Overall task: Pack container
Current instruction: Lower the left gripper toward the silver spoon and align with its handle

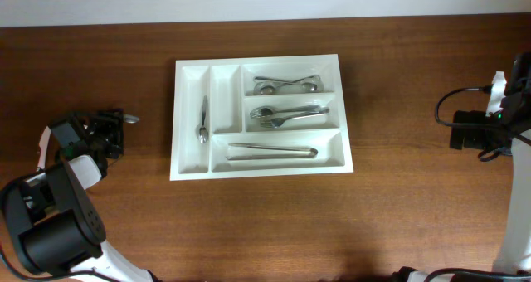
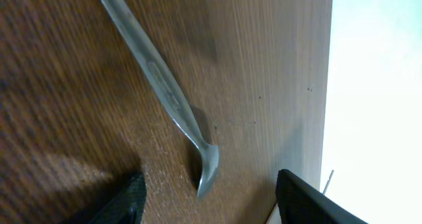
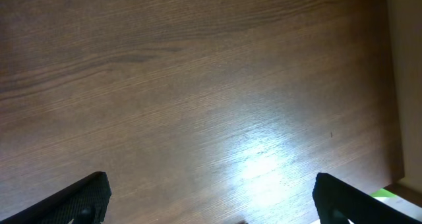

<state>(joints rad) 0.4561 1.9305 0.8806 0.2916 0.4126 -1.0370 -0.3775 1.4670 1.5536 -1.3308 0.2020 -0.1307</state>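
Care is needed with the left pincer (image 2: 210, 188), jaws apart on either side of the utensil (image 2: 168, 92) on the tabletop (image 2: 66, 85) at the overhead's left edge: it should be lowered and centred on the thin metal before closing, lest the piece skid. The left arm (image 1: 58, 207) is folded low at lower left; the right pincer (image 3: 211, 191) is held wide open, empty, at far right. The tray (image 1: 189, 162) is set mid-frame, partly filled.
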